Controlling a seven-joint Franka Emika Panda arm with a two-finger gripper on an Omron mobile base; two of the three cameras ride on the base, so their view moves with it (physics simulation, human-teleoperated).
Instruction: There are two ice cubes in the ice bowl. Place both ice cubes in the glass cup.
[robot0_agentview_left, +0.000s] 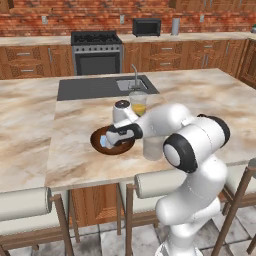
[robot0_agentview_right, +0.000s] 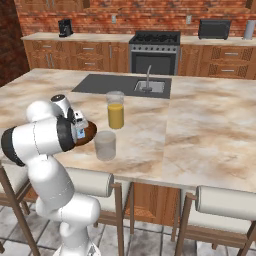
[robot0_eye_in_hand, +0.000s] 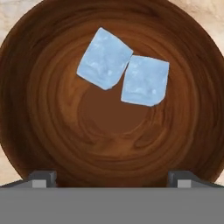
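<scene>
Gripper (robot0_eye_in_hand: 109, 179) poised directly above ice bowl (robot0_eye_in_hand: 39, 144), fingertips (robot0_eye_in_hand: 43, 178) spread wide, nothing between them. Both ice cubes (robot0_eye_in_hand: 105, 58) (robot0_eye_in_hand: 145, 80) in the bowl, touching side by side – beyond the fingertips, toward the top of the hand view, off the finger line. Judged next step: shift toward one cube, then descend.

Right base view adds the glass cup (robot0_agentview_right: 105, 145), empty (just beside the bowl) – and a taller glass of orange liquid (robot0_agentview_right: 115, 110) behind it.
</scene>
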